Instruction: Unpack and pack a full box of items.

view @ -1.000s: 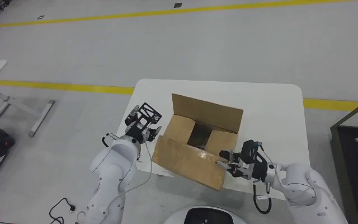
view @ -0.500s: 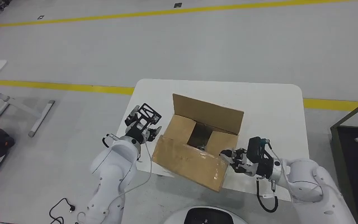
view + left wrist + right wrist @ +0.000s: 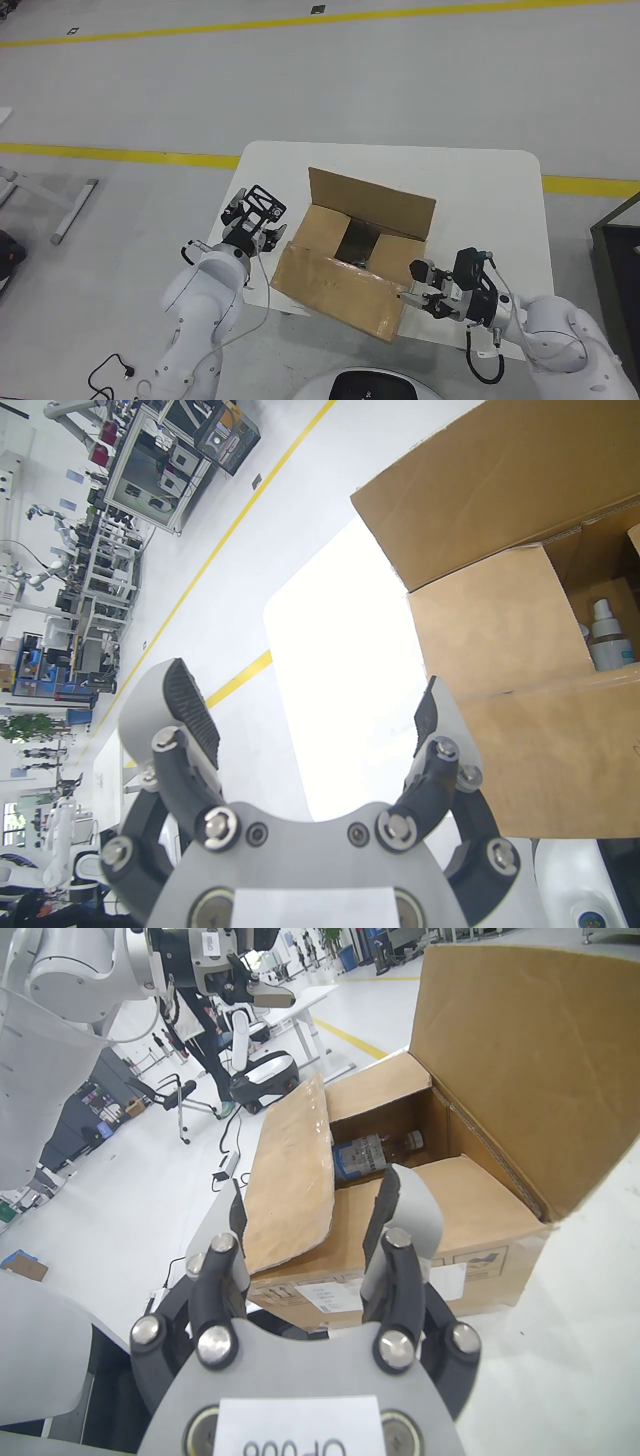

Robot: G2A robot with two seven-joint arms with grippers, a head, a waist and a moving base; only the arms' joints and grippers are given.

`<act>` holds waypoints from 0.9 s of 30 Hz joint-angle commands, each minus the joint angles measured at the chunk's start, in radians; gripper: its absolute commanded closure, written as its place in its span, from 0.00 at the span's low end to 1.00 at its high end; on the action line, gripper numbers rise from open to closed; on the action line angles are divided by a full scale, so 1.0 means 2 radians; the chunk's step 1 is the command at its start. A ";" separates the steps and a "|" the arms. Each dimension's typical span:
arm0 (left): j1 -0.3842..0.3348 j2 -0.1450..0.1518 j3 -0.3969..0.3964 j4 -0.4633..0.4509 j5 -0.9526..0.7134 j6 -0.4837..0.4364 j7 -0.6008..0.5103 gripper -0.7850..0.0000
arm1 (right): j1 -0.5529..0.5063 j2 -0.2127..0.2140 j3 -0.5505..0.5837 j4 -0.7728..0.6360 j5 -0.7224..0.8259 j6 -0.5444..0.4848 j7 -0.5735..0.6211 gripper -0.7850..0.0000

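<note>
White table point(image 3: 480, 190) carries the cardboard box point(image 3: 340, 290) at its middle — far flap raised, near flap folded inward. The left gripper point(image 3: 305, 695) sits just left of the box, fingers spread wide and holding nothing. The right gripper point(image 3: 315, 1200) is at the near flap's right end, fingers apart — I cannot tell whether they touch it. Inside the box are a lying bottle point(image 3: 370, 1153) and an upright spray bottle point(image 3: 607, 635).

Open gap between box flaps point(image 3: 320, 230) (bottles point(image 3: 372, 1153) below), upright rear flap point(image 3: 370, 200) behind

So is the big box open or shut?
Open. The box has its far flap raised, and a bottle lies inside.
</note>
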 commanded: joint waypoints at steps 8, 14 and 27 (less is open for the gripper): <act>0.000 0.000 0.000 0.000 0.000 0.000 0.000 0.00 | 0.015 0.002 -0.031 0.013 0.027 0.005 0.025 0.23; 0.000 0.000 0.000 0.000 0.000 0.000 0.000 0.00 | 0.030 0.000 -0.055 0.031 0.033 0.005 0.022 0.27; 0.000 0.000 0.000 0.000 0.000 0.000 0.000 0.00 | 0.055 0.000 -0.091 0.052 0.061 0.010 0.037 0.61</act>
